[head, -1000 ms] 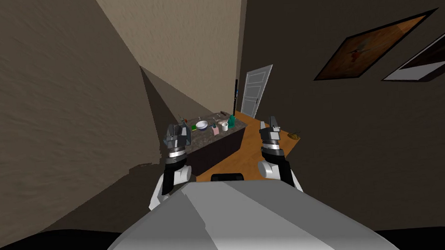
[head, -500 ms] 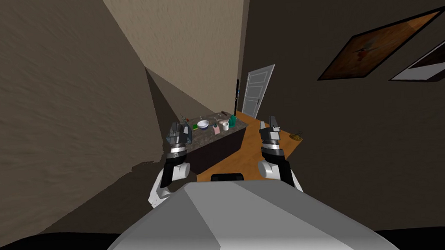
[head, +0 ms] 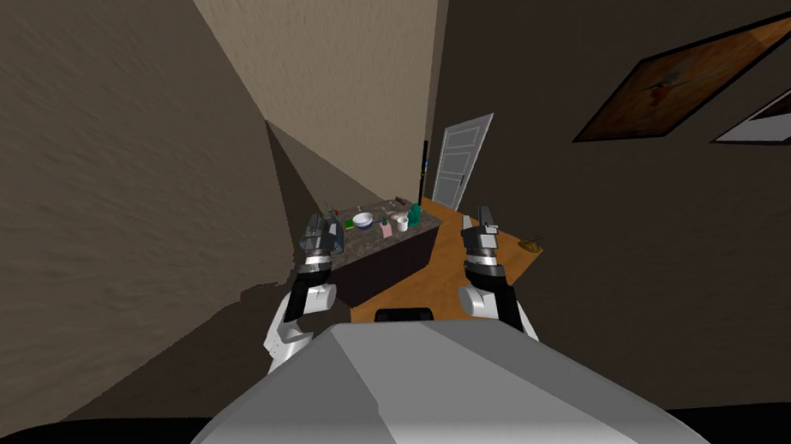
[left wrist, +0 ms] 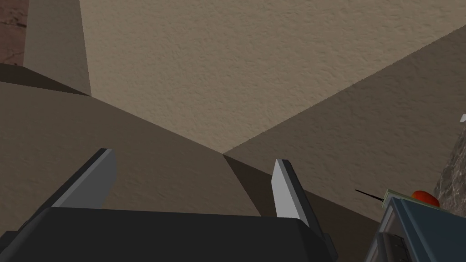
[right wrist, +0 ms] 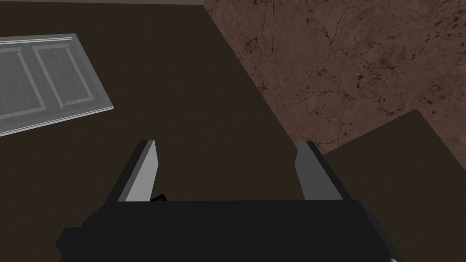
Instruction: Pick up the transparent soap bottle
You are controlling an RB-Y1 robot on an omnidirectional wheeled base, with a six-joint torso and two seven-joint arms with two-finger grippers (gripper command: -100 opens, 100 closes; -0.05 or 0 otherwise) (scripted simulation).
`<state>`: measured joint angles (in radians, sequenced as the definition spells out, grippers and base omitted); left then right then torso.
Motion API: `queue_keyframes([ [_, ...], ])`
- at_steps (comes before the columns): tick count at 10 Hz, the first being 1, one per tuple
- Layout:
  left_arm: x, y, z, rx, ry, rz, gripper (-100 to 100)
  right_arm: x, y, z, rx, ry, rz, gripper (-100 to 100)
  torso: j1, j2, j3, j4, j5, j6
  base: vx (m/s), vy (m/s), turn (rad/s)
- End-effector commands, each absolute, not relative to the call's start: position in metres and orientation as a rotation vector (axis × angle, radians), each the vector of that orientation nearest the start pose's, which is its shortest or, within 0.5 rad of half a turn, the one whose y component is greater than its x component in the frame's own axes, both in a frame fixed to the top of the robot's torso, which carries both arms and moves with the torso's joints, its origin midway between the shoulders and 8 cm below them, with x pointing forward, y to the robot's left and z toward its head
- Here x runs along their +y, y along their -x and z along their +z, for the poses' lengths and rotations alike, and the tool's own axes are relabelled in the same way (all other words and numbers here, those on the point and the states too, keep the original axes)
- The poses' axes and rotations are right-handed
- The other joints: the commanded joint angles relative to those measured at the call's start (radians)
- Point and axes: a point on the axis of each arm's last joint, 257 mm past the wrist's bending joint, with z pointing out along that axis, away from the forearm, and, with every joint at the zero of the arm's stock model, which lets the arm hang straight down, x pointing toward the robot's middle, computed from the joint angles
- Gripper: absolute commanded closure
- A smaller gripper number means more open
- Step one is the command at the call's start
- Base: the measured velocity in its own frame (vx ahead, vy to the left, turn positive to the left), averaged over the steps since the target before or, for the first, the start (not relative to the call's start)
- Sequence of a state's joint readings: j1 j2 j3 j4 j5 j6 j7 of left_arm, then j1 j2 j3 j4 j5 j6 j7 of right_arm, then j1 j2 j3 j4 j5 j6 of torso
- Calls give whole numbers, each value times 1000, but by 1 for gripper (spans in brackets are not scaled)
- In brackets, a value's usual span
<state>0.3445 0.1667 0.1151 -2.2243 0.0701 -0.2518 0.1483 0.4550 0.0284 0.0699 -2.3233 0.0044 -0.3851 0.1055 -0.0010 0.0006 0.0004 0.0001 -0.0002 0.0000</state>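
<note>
Standing on the counter (head: 368, 244), soap bottle (head: 386, 229) sits beyond parted fingers (left wrist: 282, 191).

2 arms in white shells, black at the joints, each banded with a silver ring at the wrist. Dark grey box bodies on left gripper (head: 323, 223) and right gripper (head: 479, 215), each with 2 thin, light grey, blade-like fingers (right wrist: 141, 175), slanted at the tips.

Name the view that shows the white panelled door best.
Head view: the whole door stands beyond the counter. The right wrist view catches part of two of its panels; the left wrist view faces beige walls.
</note>
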Motion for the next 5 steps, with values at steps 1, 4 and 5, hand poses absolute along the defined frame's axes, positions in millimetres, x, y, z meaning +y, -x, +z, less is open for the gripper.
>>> queue_keyframes([
  [1, 312, -409, 8, 775, 801, -1353, -100, -254, -360, 37, 644, -666, 1282, 0, 0, 0, 0, 0, 0, 0, -12, -13, 31],
  [4, 315, -421, 3, 804, 839, -1350, -100, -254, -360, 37, 644, -666, 1282, 0, 0, 0, 0, 0, 0, 0, -8, -11, 30],
  [5, 318, -430, 4, 819, 857, -1355, -100, -254, -360, 37, 644, -666, 1282, 0, 0, 0, 0, 0, 0, 0, -6, -12, 80],
])
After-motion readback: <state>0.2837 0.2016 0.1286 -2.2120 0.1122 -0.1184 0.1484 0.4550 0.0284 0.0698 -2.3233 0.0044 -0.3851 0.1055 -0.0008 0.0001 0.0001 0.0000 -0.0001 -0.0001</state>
